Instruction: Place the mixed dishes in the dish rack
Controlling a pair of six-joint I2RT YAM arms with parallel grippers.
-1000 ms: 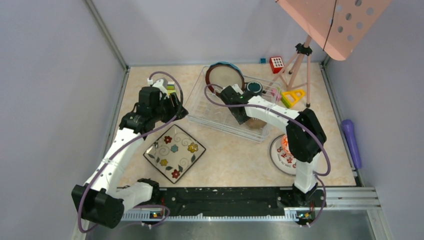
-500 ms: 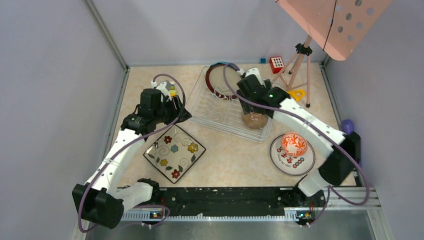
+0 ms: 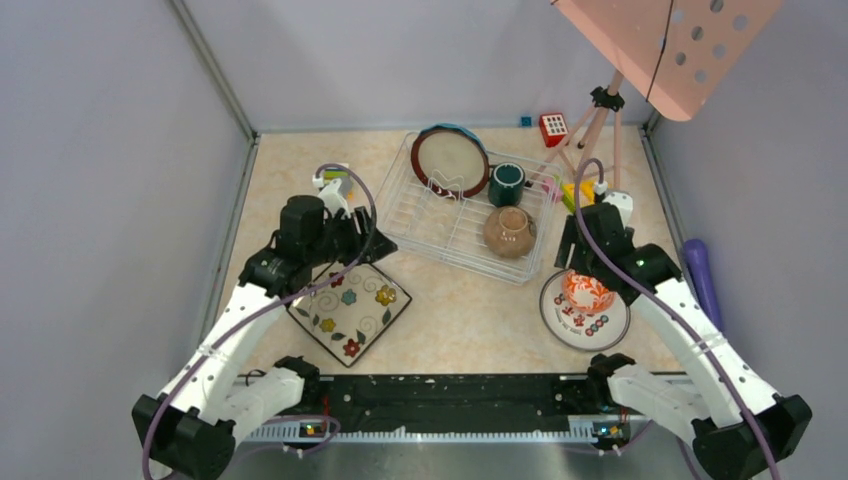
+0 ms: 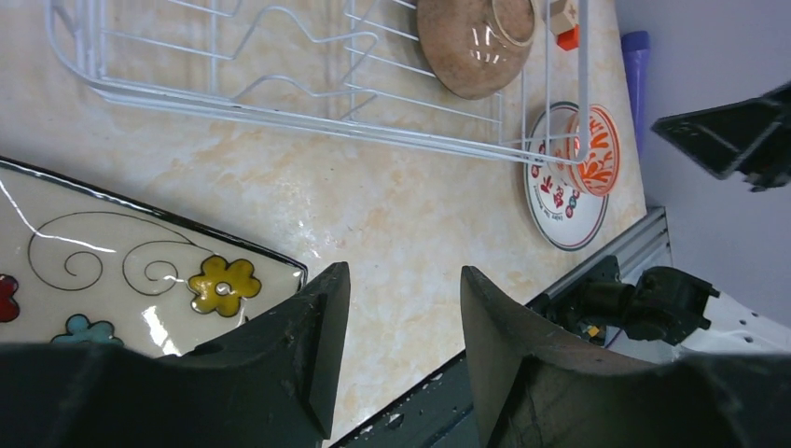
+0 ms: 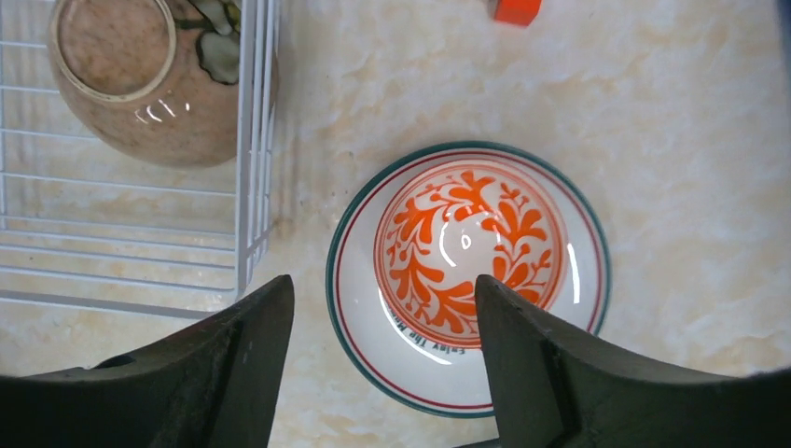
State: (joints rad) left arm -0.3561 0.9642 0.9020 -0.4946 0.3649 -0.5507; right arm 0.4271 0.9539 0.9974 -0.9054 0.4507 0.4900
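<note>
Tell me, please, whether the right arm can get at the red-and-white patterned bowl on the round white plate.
Probably yes: the right hand hovers open directly above the red-and-white patterned bowl, nothing between them, and the white wire dish rack stands aside.

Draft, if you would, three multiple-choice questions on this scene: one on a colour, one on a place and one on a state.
1. What colour is the mug standing in the dish rack? A. red B. yellow C. teal
2. Where does the red-white bowl sit? A. inside the dish rack B. on the white red-marked plate C. on the floor
3. How is the right pincer? A. open and empty B. shut on a dish C. out of view

Answers:
1 C: the top view shows a teal mug among the rack's wires.
2 B: the right wrist view shows the plate's rim ringing the bowl.
3 A: its fingers stand wide apart with nothing gripped between them.
</note>
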